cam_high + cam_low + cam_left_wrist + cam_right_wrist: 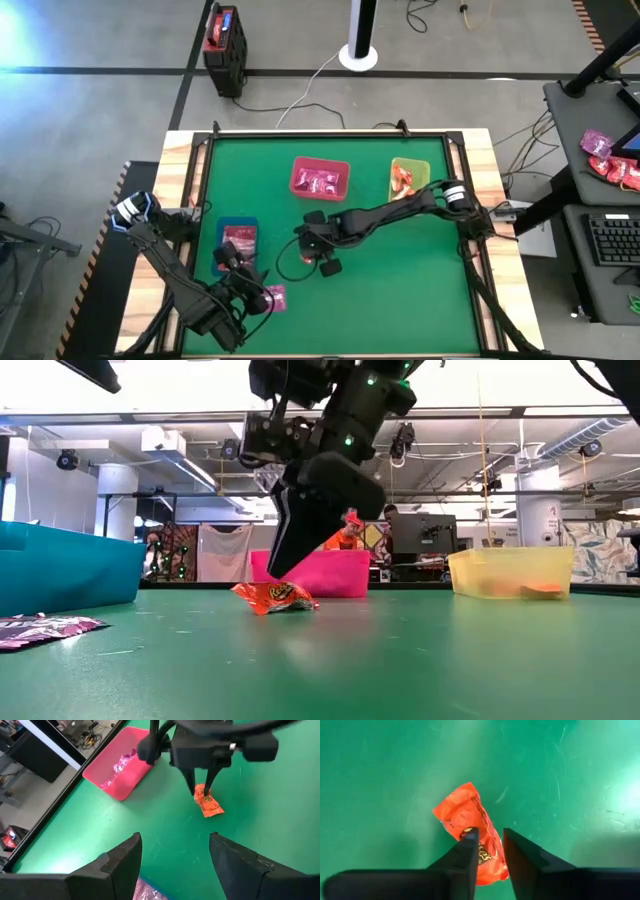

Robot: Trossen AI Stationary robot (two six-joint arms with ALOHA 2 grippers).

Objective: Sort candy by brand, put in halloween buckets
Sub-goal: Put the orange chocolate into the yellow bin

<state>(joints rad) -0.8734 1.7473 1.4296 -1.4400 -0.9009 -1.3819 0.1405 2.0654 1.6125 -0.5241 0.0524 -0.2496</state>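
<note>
Orange candy [470, 827] between right hand [490, 837] fingers

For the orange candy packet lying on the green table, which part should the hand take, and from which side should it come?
Probably the middle of the orange packet, from straight above. It lies flat on the green table with open mat all round, so only a top-down pinch across its narrow width fits. The right hand is already there, its fingers astride one end of the packet.

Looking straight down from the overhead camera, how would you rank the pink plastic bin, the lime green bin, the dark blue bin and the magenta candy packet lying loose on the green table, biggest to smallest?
1. Pink plastic bin, largest.
2. Lime green bin and dark blue bin: too alike to rank, and arms cover parts of both.
3. Loose magenta candy packet, far smaller than any bin.
</note>
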